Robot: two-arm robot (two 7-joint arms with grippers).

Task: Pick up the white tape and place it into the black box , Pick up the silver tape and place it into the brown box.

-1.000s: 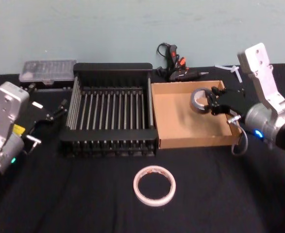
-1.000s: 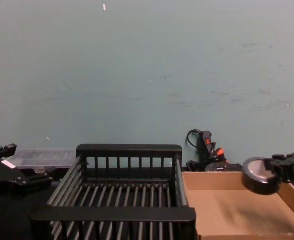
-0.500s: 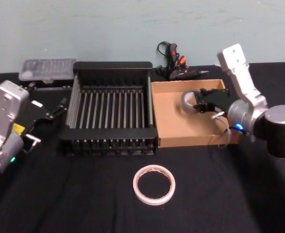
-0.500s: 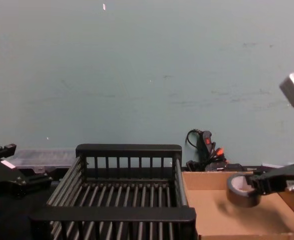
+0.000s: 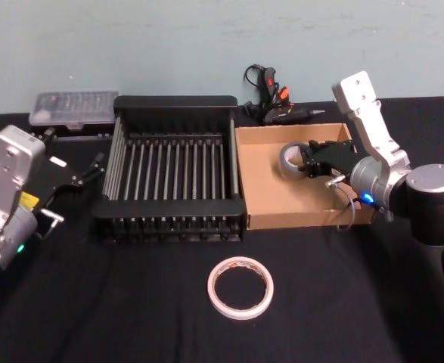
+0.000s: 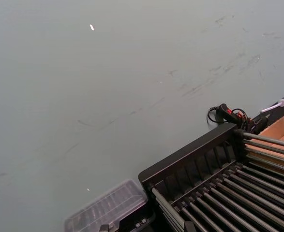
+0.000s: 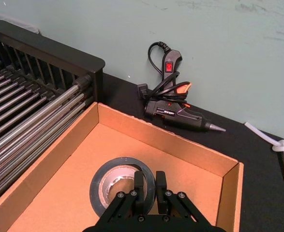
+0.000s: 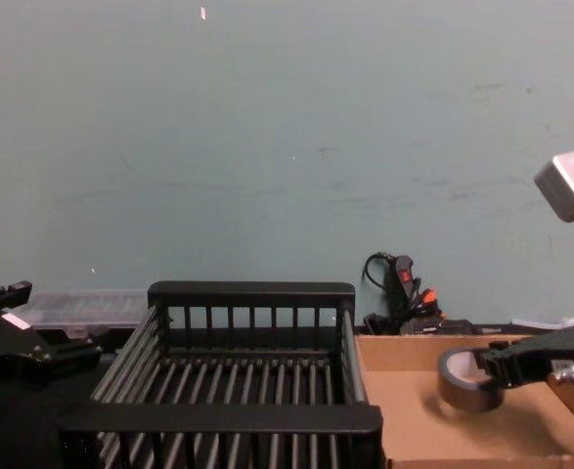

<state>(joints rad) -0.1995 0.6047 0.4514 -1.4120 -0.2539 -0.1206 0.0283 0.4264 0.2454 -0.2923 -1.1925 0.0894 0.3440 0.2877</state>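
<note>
A pale teal wall backs a table (image 5: 131, 325) draped in black cloth. On it the black box (image 5: 175, 112) sits left of centre with nothing inside, and the brown box (image 5: 271, 198) stands just beside it at 3 o'clock. The right gripper (image 7: 150, 189) reaches into the brown box with its fingers pinched on the wall of the silver tape (image 7: 118, 184), one finger inside the core and one outside; the roll hangs low over the cardboard floor, toward the box's 12 o'clock wall, and whether it touches the floor I cannot tell. The white tape (image 5: 240, 288) lies flat on the cloth at 6 o'clock from both boxes, well apart from either gripper. The left gripper (image 5: 94, 165) rests parked at 9 o'clock of the black box, and its fingers are wide open. By my reckoning the silver roll only needs releasing, while the whole white-tape half of the job is not yet begun.
</note>
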